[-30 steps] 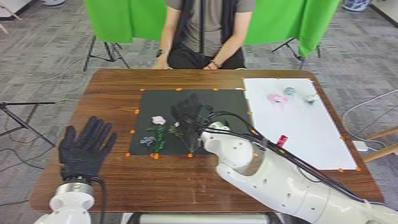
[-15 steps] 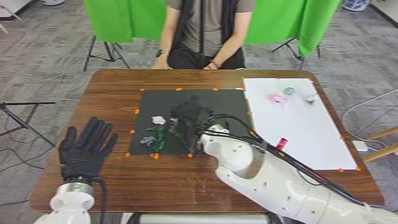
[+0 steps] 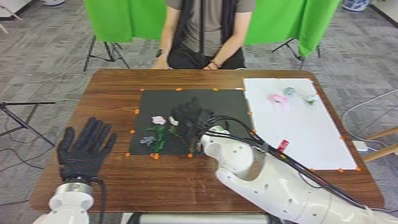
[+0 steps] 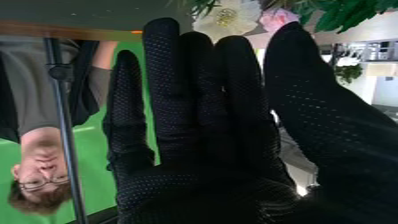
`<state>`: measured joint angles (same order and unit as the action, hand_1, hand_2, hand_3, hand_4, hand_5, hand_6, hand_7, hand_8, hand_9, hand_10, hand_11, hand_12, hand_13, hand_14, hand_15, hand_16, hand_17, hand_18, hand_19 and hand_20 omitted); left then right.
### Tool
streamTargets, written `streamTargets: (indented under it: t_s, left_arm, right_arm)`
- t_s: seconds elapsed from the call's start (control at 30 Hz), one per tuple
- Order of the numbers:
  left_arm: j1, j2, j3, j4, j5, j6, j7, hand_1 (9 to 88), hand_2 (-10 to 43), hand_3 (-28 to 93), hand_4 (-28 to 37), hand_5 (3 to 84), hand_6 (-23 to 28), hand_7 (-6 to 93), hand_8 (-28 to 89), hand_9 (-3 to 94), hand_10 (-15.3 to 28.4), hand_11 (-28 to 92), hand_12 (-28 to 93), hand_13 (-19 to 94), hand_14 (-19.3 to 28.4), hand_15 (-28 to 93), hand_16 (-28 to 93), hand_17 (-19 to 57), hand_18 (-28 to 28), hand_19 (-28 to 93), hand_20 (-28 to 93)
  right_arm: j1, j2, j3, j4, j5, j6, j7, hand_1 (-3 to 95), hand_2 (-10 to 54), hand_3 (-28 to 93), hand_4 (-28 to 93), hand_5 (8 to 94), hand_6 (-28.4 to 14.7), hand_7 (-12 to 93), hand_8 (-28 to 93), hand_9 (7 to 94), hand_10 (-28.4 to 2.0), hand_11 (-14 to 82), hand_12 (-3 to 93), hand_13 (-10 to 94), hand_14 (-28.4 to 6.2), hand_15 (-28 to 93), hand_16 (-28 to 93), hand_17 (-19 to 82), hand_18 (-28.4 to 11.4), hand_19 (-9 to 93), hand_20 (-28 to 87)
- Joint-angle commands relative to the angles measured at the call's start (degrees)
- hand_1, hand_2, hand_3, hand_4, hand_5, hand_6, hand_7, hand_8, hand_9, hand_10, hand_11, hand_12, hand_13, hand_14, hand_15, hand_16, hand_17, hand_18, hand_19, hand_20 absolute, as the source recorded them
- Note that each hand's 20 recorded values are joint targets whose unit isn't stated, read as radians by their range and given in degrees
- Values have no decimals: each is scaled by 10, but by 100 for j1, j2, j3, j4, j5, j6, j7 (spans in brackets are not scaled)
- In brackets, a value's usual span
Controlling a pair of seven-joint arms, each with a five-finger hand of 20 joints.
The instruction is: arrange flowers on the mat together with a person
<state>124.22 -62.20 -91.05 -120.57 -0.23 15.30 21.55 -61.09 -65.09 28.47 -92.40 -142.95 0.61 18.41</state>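
- Black-gloved right hand (image 3: 189, 115): open, gripping nothing.
- On rectangular black mat (image 3: 154, 104): pink flower (image 3: 158, 120), white flower (image 3: 174, 121), blue-grey flower (image 3: 147, 141).
- Probably remaining: pale blooms (image 3: 278, 98) on white sheet (image 3: 306, 140).

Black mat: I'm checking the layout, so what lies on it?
On the mat: a pink flower, a white flower, a bluish flower and green leaves. The right hand covers part; anything beneath it cannot be seen.

Black mat (image 3: 226, 102) flat, pink bloom (image 3: 159, 120) and white bloom (image 3: 174, 121) near each other on it, green leaves (image 3: 160, 134) below, blue-grey bloom (image 3: 147, 141) beside leaves, second pink bloom (image 3: 277, 98) and pale green bloom (image 3: 290, 91) on white sheet (image 3: 306, 135).
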Motion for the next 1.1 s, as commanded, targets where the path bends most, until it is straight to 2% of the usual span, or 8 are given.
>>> streamTargets:
  t_s: [0.03, 0.17, 0.33, 0.5, 0.63, 0.77, 0.9, 1.1]
  left_arm:
    - [16, -66, 57, 38, -23, 27, -63, 252, 178, 699, -283, 479, 93, 127, -104, 400, 136, 186, 50, 298, 138, 257, -74, -65, 147, 391, 85]
    - [31, -73, 61, 42, -8, 6, -60, 251, 178, 701, -283, 480, 94, 129, -104, 401, 136, 188, 51, 298, 139, 260, -74, -65, 147, 393, 86]
    - [56, -78, 81, 27, -36, 31, -29, 254, 178, 699, -283, 480, 94, 131, -104, 401, 136, 189, 52, 298, 139, 261, -75, -66, 148, 394, 86]
    - [117, -123, 28, 7, 16, 15, -104, 252, 178, 701, -283, 480, 94, 132, -105, 401, 136, 188, 51, 298, 140, 259, -76, -65, 148, 393, 85]
    - [128, -132, -68, 6, 122, -20, -98, 259, 177, 691, -283, 480, 94, 130, -105, 401, 136, 187, 51, 298, 139, 257, -75, -65, 148, 391, 84]
    - [199, -113, -202, -13, 53, -71, 13, 301, 206, 570, -283, 478, 93, 124, -103, 399, 136, 183, 51, 297, 140, 253, -73, -65, 148, 390, 85]
    - [267, -102, -300, -32, 42, -47, 81, 367, 216, 425, -283, 475, 93, 117, -101, 398, 137, 177, 52, 296, 140, 247, -71, -64, 149, 384, 84]
    - [292, -72, -350, -44, 17, -74, 130, 362, 215, 431, -283, 472, 92, 114, -100, 398, 136, 175, 52, 296, 141, 244, -69, -64, 149, 381, 86]
  right_arm:
    - [62, -11, -64, -5, 21, 472, 37, 439, -93, 781, -283, 569, -19, 226, -147, 599, -145, 184, 173, 556, -116, 435, 196, 206, -206, 668, 172]
    - [78, -49, -3, 19, 55, 513, -83, 424, -95, 809, -283, 487, -38, 243, -147, 517, -160, 191, 171, 482, -130, 467, 170, 200, -208, 683, 165]
    - [89, -168, 283, 13, 106, -335, -219, 401, -52, 811, -283, 459, -44, 207, -145, 463, -149, 132, 140, 426, -140, 368, 134, 181, -207, 680, 149]
    - [-267, -47, 789, -346, 869, 9, 50, 326, 30, 820, -281, 438, -60, 177, -128, 421, -156, 109, 129, 388, -154, 295, 133, 171, -207, 671, 137]
    - [-729, 258, 1589, -1012, 2550, 364, 53, 300, 49, 819, -276, 429, -64, 164, -122, 417, -161, 109, 124, 381, -158, 244, 131, 159, -203, 633, 115]
    - [-1422, 424, 2911, -1547, 4544, -348, -487, 280, 66, 805, -271, 397, -58, 130, -109, 379, -152, 82, 111, 352, -165, 172, 162, 127, -198, 563, 99]
    - [-2028, 687, 3745, -1962, 5750, -191, -600, 262, 84, 785, -270, 374, -56, 116, -104, 354, -138, 66, 106, 334, -168, 125, 179, 113, -194, 505, 92]
    - [-2968, 1004, 4976, -2317, 7392, 139, -806, 229, 93, 774, -261, 377, -50, 109, -100, 358, -132, 56, 104, 330, -169, 94, 195, 109, -192, 456, 91]
